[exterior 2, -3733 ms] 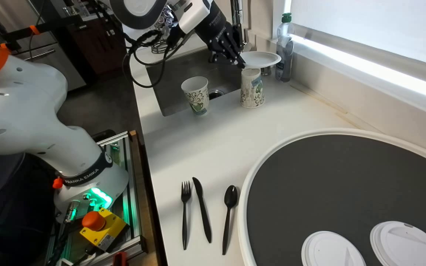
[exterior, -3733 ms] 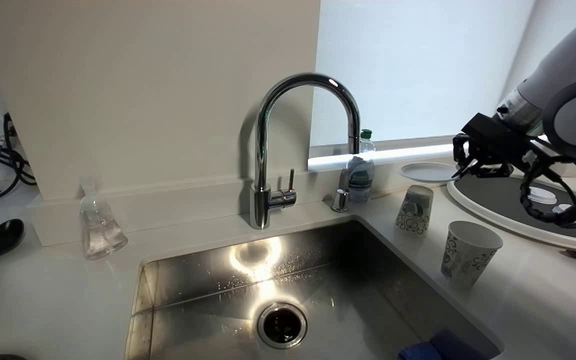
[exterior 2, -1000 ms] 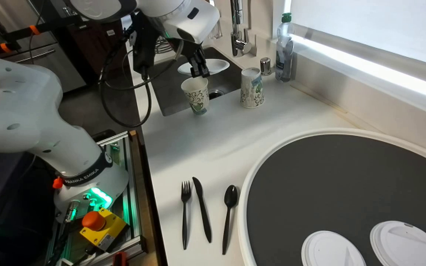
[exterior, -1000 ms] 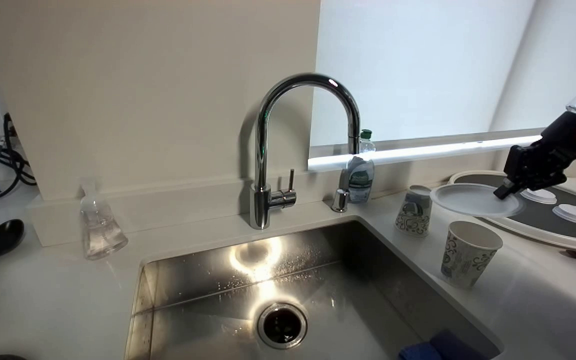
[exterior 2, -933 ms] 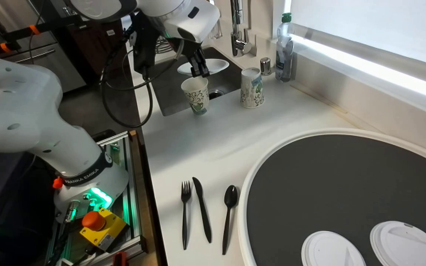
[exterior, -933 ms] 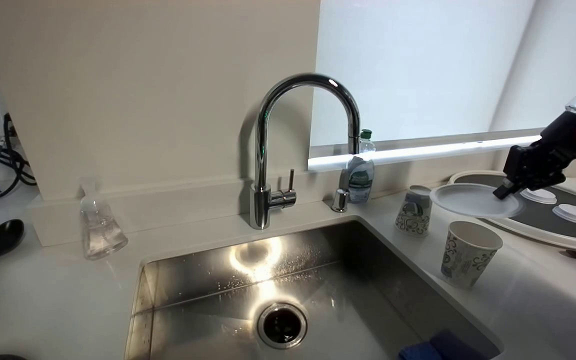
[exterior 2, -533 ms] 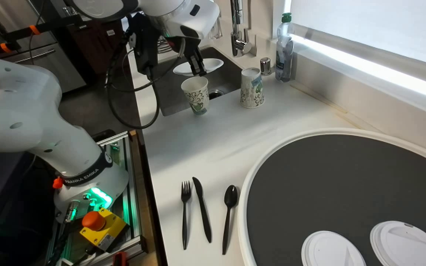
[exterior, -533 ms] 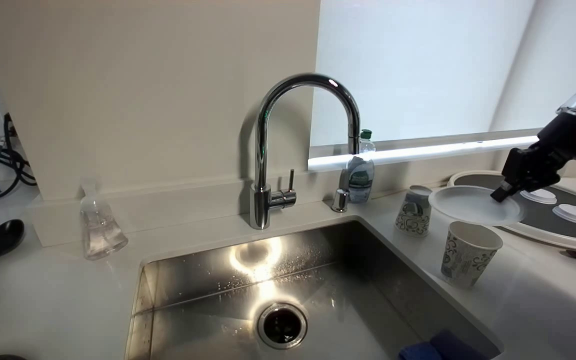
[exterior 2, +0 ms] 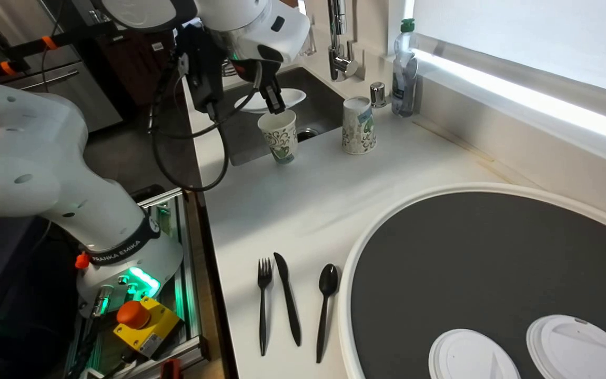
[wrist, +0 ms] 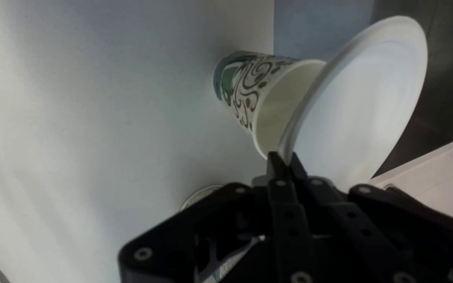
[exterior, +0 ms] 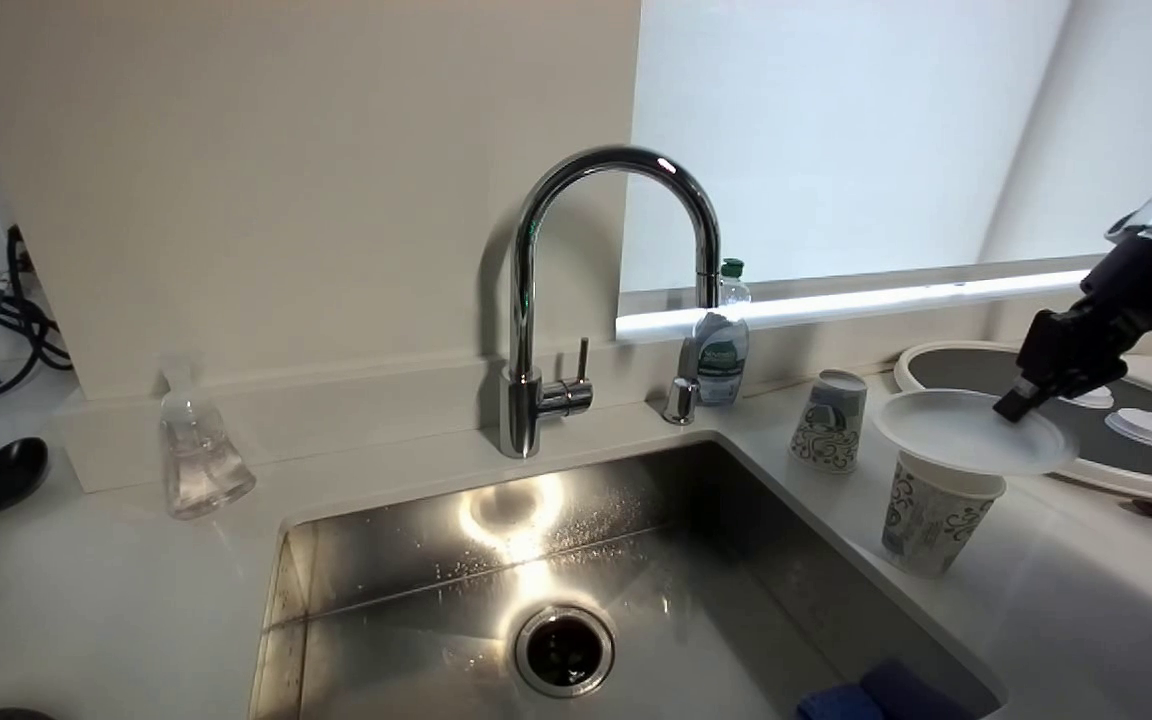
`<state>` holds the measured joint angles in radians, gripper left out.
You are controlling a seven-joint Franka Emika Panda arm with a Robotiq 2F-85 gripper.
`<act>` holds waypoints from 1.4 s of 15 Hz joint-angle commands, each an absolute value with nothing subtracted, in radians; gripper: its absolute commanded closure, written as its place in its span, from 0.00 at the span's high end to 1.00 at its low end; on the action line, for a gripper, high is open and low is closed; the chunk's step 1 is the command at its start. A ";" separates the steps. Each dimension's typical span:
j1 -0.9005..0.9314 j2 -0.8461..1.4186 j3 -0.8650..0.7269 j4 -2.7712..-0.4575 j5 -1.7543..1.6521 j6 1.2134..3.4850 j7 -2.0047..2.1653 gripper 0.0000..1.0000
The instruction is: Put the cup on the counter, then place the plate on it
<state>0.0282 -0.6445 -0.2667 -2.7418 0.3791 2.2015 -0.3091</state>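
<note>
Clearly, the Robotiq gripper [wrist: 284,160] pinches the white plate [exterior: 966,432] by its rim, a jaw pressed to each face of that edge. Set against the upright paper cup [exterior: 939,520], the plate lies roughly level above the mouth, part of which shows uncovered in the wrist view; whether plate and cup touch, I cannot tell. The cup itself stands on the white counter [exterior 2: 292,205], with the stainless steel sink [exterior: 416,660] just beside it. Near the cup is an upside-down paper cup [exterior 2: 359,129]. Well apart from the upright cup, across the sink, rises the chrome gooseneck tap [exterior: 523,290]. Away from the cup on the opposite side lie a black fork [exterior 2: 264,279], knife [exterior 2: 288,300] and spoon [exterior 2: 327,281], beside a large round tray [exterior 2: 466,252] bearing white lids [exterior 2: 468,355].
</note>
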 commanded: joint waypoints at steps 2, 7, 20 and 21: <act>0.024 -0.654 -0.276 -2.744 0.382 2.147 -0.358 0.01; 0.027 -0.645 -0.276 -2.742 0.388 2.144 -0.371 0.01; 0.028 -0.626 -0.266 -2.749 0.383 2.121 -0.391 0.01; 0.028 -0.622 -0.263 -2.749 0.384 2.124 -0.388 0.01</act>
<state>0.0290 -0.6331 -0.2665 -2.7503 0.3787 2.1487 -0.3708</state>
